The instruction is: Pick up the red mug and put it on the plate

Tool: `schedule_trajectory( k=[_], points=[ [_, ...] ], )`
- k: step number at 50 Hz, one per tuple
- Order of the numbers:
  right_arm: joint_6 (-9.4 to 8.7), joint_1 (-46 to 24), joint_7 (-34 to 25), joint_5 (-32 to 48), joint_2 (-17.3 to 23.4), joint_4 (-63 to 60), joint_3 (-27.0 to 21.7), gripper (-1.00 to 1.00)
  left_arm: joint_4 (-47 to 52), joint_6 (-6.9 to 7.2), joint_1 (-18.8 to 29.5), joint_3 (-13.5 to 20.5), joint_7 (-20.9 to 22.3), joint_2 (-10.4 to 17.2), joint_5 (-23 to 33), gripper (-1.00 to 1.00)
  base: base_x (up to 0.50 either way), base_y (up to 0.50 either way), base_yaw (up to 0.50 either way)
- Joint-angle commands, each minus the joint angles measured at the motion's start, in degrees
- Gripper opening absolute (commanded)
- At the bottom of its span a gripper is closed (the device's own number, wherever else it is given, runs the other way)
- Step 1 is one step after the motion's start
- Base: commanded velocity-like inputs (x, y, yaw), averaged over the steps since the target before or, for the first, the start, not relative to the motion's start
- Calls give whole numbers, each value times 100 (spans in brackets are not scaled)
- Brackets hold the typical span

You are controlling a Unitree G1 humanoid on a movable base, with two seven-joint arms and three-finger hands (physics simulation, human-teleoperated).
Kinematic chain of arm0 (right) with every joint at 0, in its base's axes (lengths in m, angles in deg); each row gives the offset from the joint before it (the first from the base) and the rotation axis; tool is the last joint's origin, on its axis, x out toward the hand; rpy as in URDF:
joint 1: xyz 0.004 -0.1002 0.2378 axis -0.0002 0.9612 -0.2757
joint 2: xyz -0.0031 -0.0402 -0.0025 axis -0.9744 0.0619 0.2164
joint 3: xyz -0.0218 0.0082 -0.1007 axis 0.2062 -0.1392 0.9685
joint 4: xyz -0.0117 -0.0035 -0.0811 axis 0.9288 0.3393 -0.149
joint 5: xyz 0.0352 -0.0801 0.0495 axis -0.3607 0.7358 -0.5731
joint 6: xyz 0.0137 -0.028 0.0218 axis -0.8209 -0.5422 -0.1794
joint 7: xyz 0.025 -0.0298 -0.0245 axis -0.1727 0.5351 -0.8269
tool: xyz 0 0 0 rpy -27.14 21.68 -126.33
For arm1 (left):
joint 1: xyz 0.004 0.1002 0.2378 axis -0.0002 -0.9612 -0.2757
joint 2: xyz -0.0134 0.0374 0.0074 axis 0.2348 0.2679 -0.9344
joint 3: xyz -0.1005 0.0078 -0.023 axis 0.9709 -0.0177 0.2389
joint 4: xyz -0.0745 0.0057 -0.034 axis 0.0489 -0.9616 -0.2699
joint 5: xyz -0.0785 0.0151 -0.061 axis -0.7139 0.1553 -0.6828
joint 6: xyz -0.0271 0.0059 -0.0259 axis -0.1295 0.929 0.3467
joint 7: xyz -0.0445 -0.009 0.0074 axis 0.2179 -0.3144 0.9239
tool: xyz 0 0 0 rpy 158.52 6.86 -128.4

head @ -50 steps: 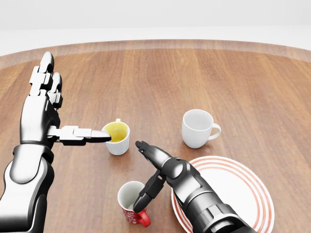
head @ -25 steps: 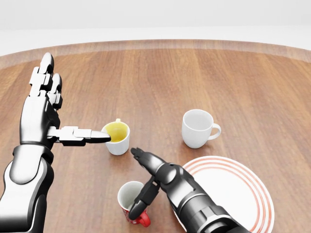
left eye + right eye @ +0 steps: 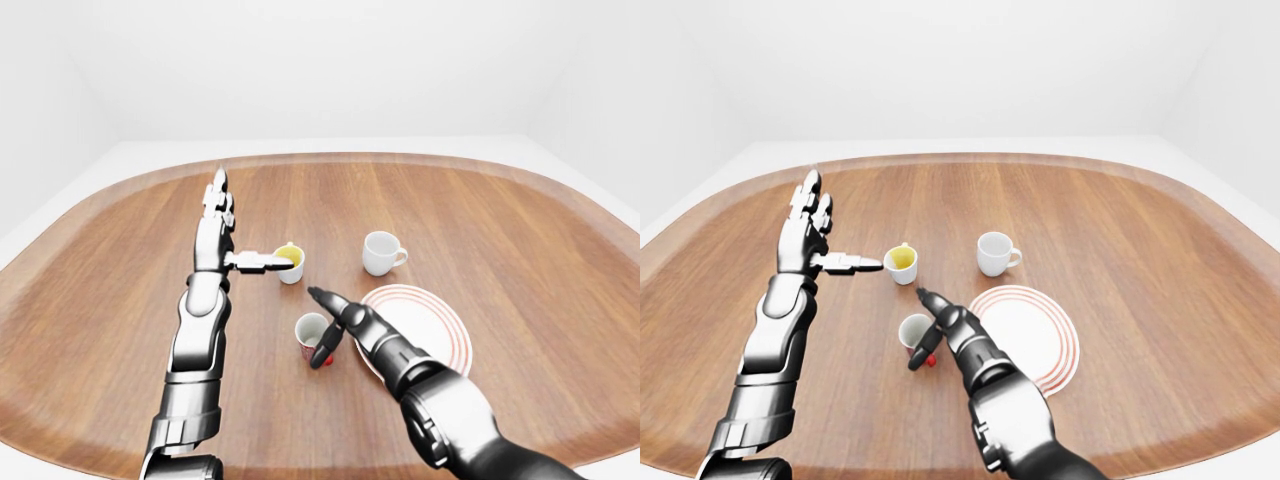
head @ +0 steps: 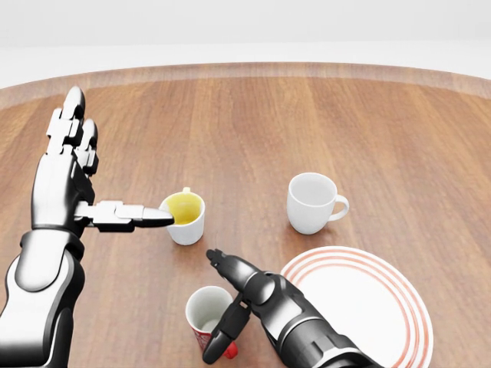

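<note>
The red mug (image 4: 201,313), white inside, stands upright near the bottom of the head view, just left of the plate. The white plate (image 4: 410,303) with red rings lies at the lower right and holds nothing. My right hand (image 4: 212,305) reaches in from the bottom right and is open. One finger (image 4: 222,264) stretches past the mug's far rim and another (image 4: 221,343) hangs down over its red handle side, so the fingers stand about the mug without closing on it. My left hand (image 4: 92,184) is open and held flat and upright at the left, apart from the red mug.
A white mug with a yellow inside (image 4: 184,218) stands above the red mug, and my left thumb tip overlaps it in the head view without touching it. A plain white mug (image 4: 313,202) stands above the plate. The round wooden table (image 3: 520,230) ends at a raised rim.
My right hand has slid a little down and to the left, over the red mug as before. The left arm and all the mugs stay put.
</note>
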Motion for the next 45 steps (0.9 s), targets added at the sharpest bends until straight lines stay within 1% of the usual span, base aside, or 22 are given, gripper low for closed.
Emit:
schedule_trajectory(
  k=[1, 12, 16, 25, 26, 27, 28, 45],
  points=[
    [0, 109, 31, 84, -27, 83, -18, 100, -53, 0, -6, 4, -4, 2, -14, 100, 0, 0, 0],
    [0, 147, 28, 119, -46, 103, -33, 100, -12, 0, -43, -3, 3, -2, -17, 100, 0, 0, 0],
    [0, 146, 25, 124, -38, 118, -41, 100, -184, 0, 16, 20, 3, 13, -24, 100, 0, 0, 0],
    [0, 113, 45, 147, -56, 97, -27, 100, -12, 0, -32, 12, 8, 12, -25, 100, 0, 0, 0],
    [0, 107, 43, 147, -53, 97, -28, -4, -29, 0, -24, 14, 7, 13, -26, 100, 0, 0, 0],
    [0, 106, 43, 147, -53, 98, -28, -4, -31, 0, -23, 14, 7, 13, -26, 100, 0, 0, 0],
    [0, 103, 46, 150, -53, 95, -27, -100, -42, 0, -23, 10, 5, 9, -24, 100, 0, 0, 0],
    [0, 30, 41, 126, -22, 29, -22, -100, 75, 0, -41, -11, 9, -7, 7, 100, 0, 0, 0]
  ],
)
